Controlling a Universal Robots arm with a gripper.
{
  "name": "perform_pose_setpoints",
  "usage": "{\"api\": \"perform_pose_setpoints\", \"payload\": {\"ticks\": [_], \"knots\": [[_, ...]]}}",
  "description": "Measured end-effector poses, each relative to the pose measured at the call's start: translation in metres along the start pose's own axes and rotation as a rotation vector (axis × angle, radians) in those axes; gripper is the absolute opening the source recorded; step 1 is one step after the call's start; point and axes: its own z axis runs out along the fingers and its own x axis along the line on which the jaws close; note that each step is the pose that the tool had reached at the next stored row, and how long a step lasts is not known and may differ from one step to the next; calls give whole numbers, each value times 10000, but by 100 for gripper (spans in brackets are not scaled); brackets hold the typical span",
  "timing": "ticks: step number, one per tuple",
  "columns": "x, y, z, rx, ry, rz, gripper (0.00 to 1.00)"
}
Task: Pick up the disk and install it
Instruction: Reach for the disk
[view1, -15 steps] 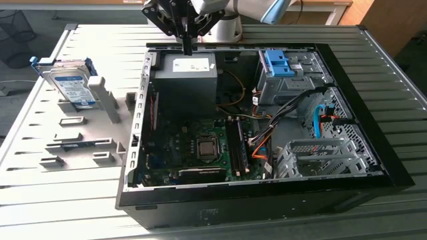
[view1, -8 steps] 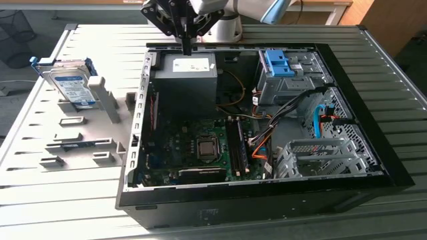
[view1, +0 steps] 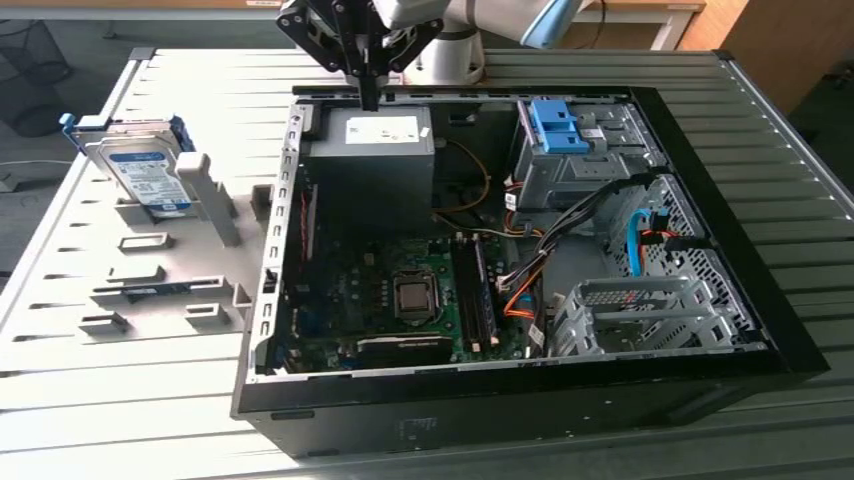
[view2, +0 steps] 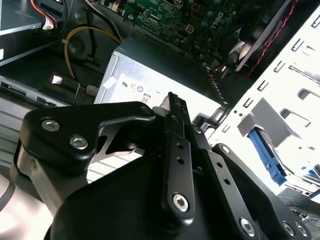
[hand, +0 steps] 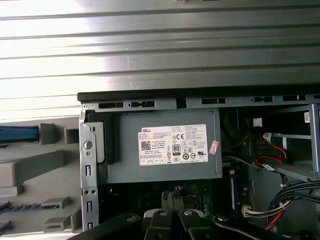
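The pincer (view1: 370, 95) hangs above the power-supply box (view1: 378, 130) at the rear of the open computer case (view1: 747, 330), its fingers closed together on nothing. The disk (view1: 144, 172) stands tilted in a grey rack (view1: 214, 200) on the surface (view1: 787, 130), beyond the case toward the exterior view's left, well apart from the pincer.

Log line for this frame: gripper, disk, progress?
gripper: shut, empty, over grey power-supply box | silver-grey blue-labelled disk: standing in grey rack, untouched | install: not done

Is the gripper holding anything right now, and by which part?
Nothing: the gripper is empty above the power supply; the disk stands in the rack.
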Motion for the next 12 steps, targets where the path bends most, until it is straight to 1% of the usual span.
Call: {"api": "perform_pose_setpoints", "payload": {"ticks": [12], "knots": [[27, -2, -1, 1, 0, 0, 11]]}}
